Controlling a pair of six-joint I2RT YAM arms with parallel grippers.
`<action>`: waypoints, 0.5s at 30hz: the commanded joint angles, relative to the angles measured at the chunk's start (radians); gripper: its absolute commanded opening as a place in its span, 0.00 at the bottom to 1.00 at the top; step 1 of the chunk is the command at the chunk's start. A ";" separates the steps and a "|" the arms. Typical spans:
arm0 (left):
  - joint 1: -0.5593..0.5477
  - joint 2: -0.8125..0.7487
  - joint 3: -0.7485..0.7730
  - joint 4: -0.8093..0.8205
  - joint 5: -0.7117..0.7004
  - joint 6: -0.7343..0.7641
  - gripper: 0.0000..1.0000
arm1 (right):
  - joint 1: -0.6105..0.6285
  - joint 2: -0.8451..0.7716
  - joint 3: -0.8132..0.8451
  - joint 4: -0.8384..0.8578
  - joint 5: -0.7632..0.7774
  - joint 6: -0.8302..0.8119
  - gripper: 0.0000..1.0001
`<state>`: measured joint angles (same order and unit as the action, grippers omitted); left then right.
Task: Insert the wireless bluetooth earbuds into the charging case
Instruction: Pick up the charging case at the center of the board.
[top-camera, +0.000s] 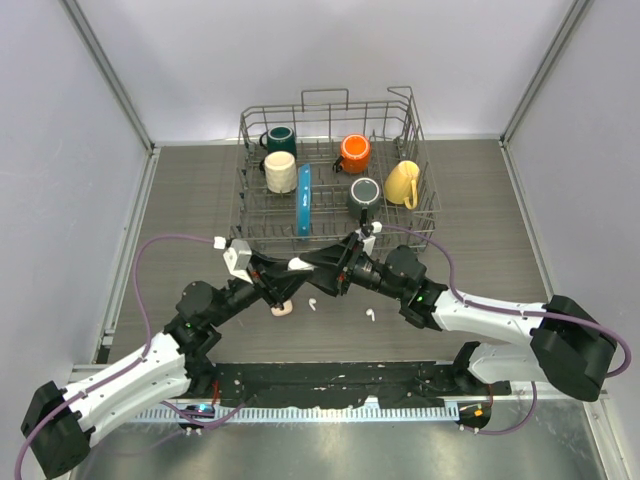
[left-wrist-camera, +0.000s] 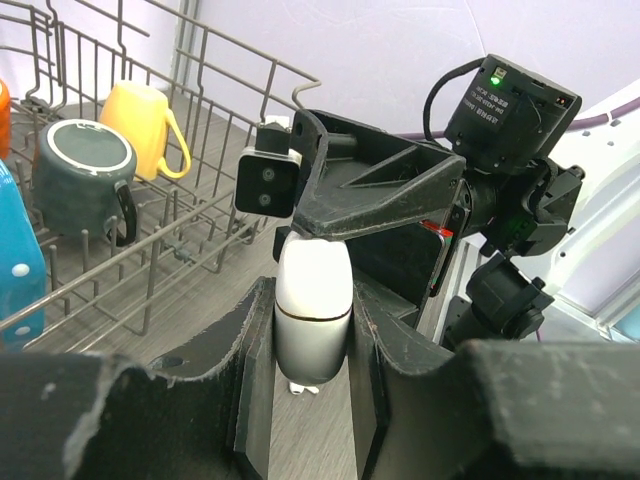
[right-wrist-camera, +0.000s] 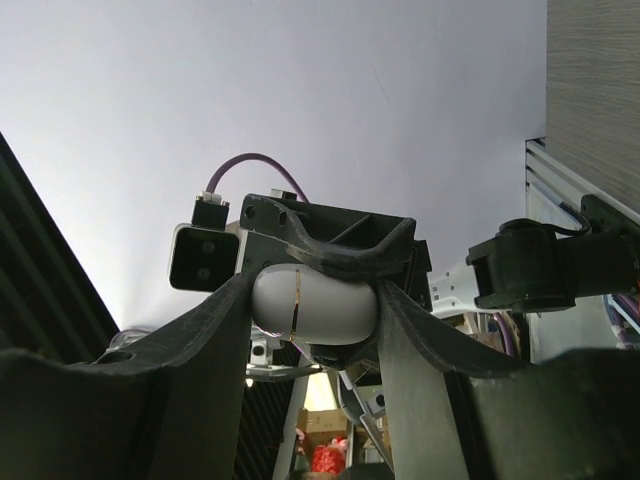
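Gripped from two sides, above the tabletop (top-camera: 480, 200): the white charging case (top-camera: 298, 264), lid shut, seam showing. Pinched in the left claw (left-wrist-camera: 312, 345), fingers pressed flat on both flanks of the lower half. Pinched likewise in the right claw (right-wrist-camera: 313, 305), closing in from the opposite side, parted only as far as the case's width. Loose on the tabletop below, apart from both claws: a pink-beige rounded object, bigger than an earbud; a white earbud (top-camera: 312, 303) just beside it; a second white earbud (top-camera: 369, 314) farther right.
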<state>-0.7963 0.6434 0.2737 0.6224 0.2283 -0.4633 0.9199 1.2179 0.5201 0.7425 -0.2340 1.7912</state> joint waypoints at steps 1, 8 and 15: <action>-0.001 -0.005 0.009 0.057 0.019 0.002 0.19 | 0.000 -0.001 0.018 0.089 0.005 0.017 0.01; -0.003 -0.008 0.001 0.063 0.006 0.003 0.00 | 0.000 -0.012 -0.005 0.116 0.025 0.017 0.05; -0.001 -0.014 -0.007 0.079 -0.001 -0.006 0.22 | 0.000 -0.009 0.000 0.127 0.022 0.025 0.04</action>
<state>-0.7963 0.6395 0.2722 0.6392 0.2287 -0.4633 0.9199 1.2179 0.5121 0.7734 -0.2295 1.8050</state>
